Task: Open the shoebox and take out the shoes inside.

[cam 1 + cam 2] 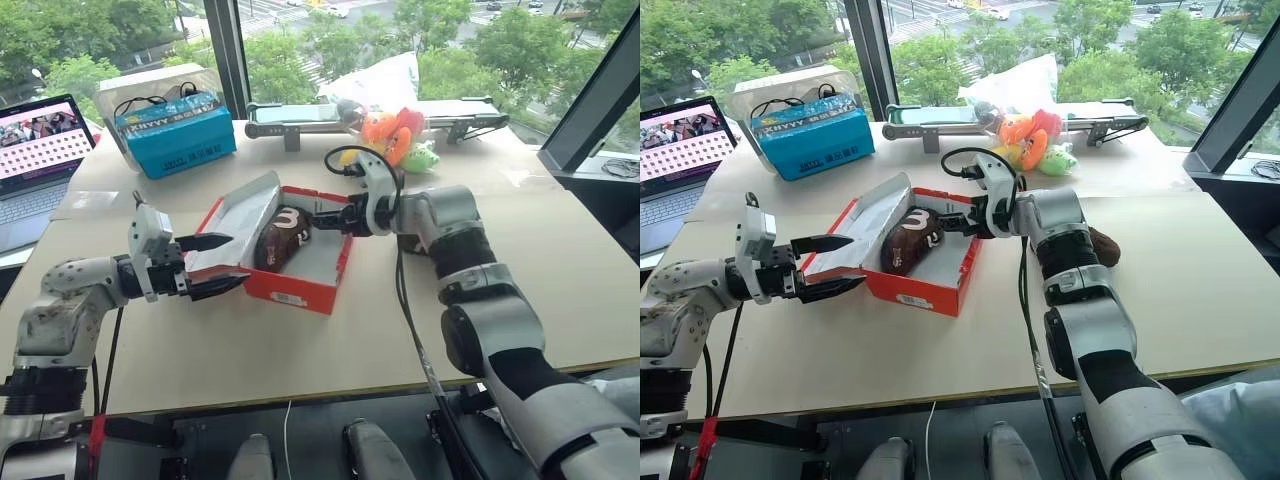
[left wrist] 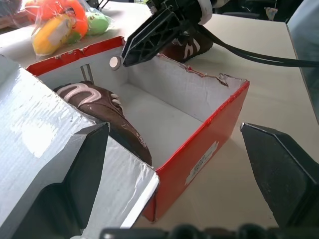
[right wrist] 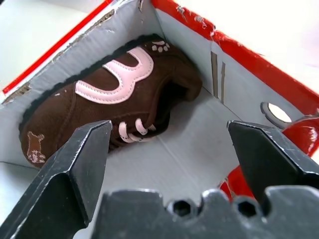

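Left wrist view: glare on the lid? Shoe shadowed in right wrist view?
Left wrist view: a bright sheen on the shoebox lid, washing out part of its grey inside. Right wrist view: the shoe is evenly lit, markings clear, with shadow only along its lower edge.

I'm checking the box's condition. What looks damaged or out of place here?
The red cardboard shoebox has torn, ragged rim edges. One brown fuzzy shoe lies inside; the other sits out on the table.

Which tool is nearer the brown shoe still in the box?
Right. The right tool hangs open over the shoebox, just beside the shoe. The left tool is at the box's outer left side, its fingers around the raised lid, farther from the shoe.
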